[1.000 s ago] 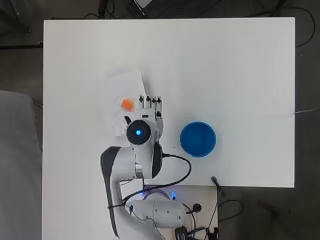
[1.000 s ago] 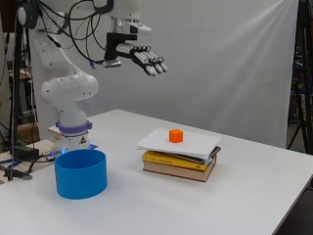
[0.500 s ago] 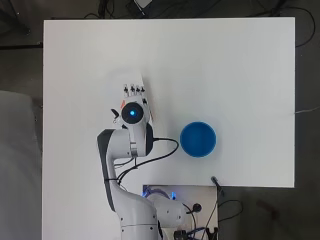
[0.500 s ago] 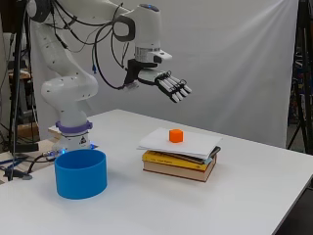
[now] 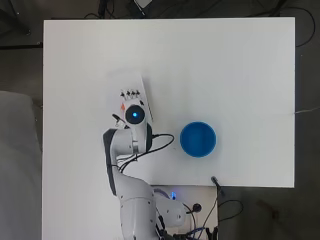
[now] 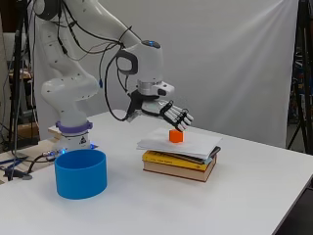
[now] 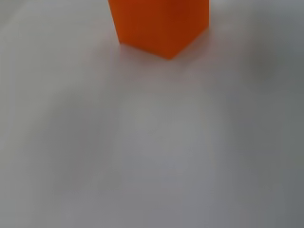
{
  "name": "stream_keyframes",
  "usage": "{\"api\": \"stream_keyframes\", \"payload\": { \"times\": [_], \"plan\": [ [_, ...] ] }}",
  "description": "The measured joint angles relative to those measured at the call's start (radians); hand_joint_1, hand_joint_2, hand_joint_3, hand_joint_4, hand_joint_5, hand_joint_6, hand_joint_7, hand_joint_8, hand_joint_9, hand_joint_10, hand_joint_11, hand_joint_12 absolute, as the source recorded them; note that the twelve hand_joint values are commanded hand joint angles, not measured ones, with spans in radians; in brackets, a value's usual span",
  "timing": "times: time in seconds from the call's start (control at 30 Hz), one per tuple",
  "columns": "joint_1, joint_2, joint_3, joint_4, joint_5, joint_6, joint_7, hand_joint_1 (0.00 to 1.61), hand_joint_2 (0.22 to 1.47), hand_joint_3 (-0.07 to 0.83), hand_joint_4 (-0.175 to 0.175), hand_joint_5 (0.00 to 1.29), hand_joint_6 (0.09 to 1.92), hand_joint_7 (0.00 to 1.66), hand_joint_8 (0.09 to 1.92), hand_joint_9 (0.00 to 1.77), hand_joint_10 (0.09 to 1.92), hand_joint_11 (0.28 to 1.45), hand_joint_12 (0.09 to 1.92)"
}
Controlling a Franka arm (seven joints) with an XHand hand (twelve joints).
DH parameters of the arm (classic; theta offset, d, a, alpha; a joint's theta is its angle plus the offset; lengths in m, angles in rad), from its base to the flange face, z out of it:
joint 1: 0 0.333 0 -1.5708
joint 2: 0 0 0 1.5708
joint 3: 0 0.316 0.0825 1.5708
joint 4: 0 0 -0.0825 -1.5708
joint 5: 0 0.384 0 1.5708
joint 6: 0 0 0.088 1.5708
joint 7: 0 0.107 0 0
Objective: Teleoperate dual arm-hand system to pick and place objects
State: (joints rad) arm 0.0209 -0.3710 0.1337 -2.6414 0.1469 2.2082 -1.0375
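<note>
Hovering just above the orange cube [image 6: 176,136], the hand [image 6: 159,109] had its fingers [image 6: 180,118] stretched out straight, holding nothing. The cube sat on white paper [image 6: 195,143] atop stacked books [image 6: 178,164], with the blue cup [image 6: 80,173] well apart.

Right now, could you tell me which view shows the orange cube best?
The side view: the cube shows whole, sitting on white paper atop the books, just below the hand. The wrist view crops it at the edge; overhead, the arm hides most of it.

A lab: grey backdrop [image 6: 234,58], light stands, cables, white table [image 5: 225,65].
</note>
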Motion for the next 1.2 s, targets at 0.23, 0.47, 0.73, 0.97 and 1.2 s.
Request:
{"api": "stream_keyframes", "payload": {
  "times": [0.23, 0.47, 0.73, 0.97, 1.2],
  "plan": [
    [0.004, 0.082, 0.008, -0.004, -0.014, -0.030, -0.061, 0.32, 1.07, 0.011, 0.020, 0.44, 0.09, 0.52, 0.09, 0.61, 0.09, 0.56, 0.09],
    [0.006, 0.152, -0.017, 0.042, 0.005, -0.040, -0.180, 0.82, 1.33, 0.004, 0.150, 0.59, 1.54, 0.74, 1.91, 1.08, 1.89, 0.83, 1.83],
    [0.007, 0.063, -0.064, 0.140, 0.095, -0.152, -0.249, 1.11, 1.32, 0.000, -0.088, 0.56, 1.44, 0.69, 1.70, 0.91, 1.92, 0.70, 1.84],
    [0.002, -0.026, -0.085, 0.354, -0.051, -0.326, -0.119, 1.14, 1.33, -0.001, -0.154, 0.52, 1.45, 0.72, 1.68, 0.88, 1.92, 0.63, 1.73],
    [-0.025, -0.104, -0.175, 0.499, -0.161, -0.436, 0.042, 1.14, 1.31, -0.002, -0.125, 0.54, 1.47, 0.77, 1.58, 0.85, 1.79, 0.57, 1.50]
  ]
}}
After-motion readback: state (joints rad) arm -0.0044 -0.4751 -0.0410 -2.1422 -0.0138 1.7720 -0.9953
